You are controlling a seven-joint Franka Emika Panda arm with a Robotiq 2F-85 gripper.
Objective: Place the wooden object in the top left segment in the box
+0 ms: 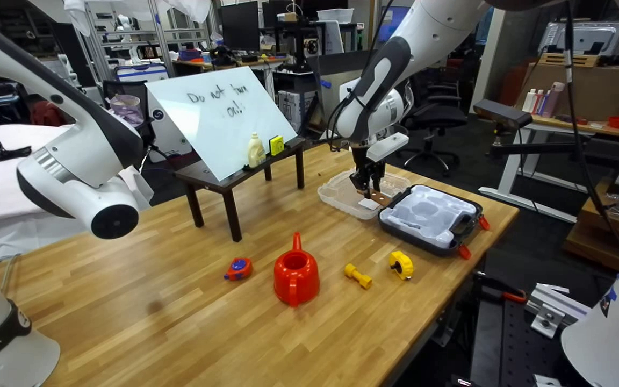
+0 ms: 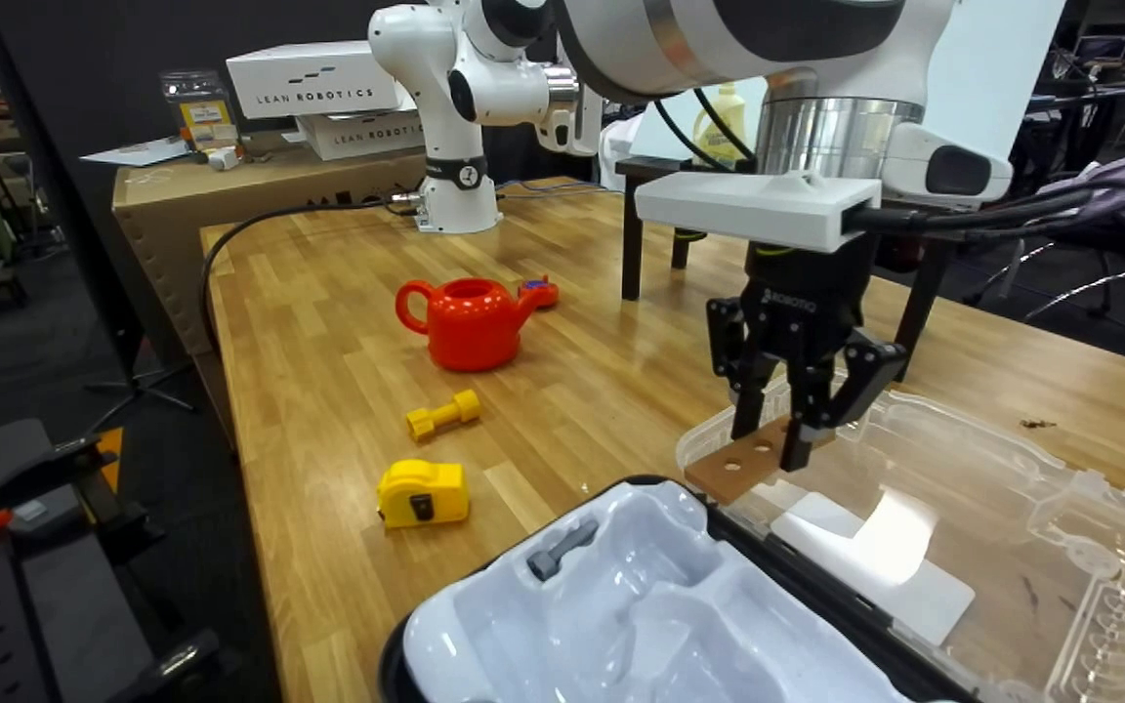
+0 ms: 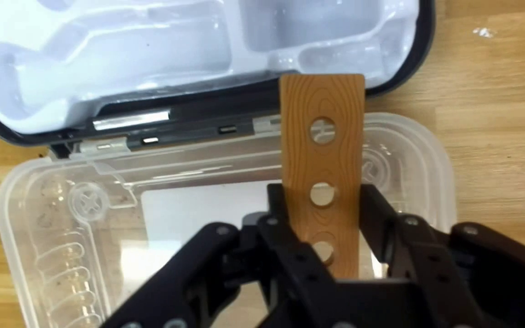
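Observation:
The wooden object is a flat tan-brown block with a row of round holes; it shows in the wrist view (image 3: 299, 159) and in both exterior views (image 1: 380, 198) (image 2: 719, 480). My gripper (image 3: 321, 195) (image 2: 770, 446) (image 1: 372, 191) is shut on its long edges and holds it roughly level above the clear lid. The block's far end overlaps the box's dark hinge edge in the wrist view. The box (image 3: 176, 50) (image 2: 484, 640) (image 1: 427, 212) lies open, with a dark rim and pale moulded segments. A grey bolt (image 2: 562, 552) lies in one segment.
The clear plastic lid (image 3: 30, 255) (image 2: 1012, 478) lies hinged beside the box, with a white card (image 2: 875, 566) on it. A yellow tape measure (image 1: 401, 265), yellow bolt-shaped piece (image 1: 358, 276), red watering can (image 1: 297, 285) and red-blue piece (image 1: 239, 268) stand on the table. A dark stand (image 1: 229, 185) holds a whiteboard.

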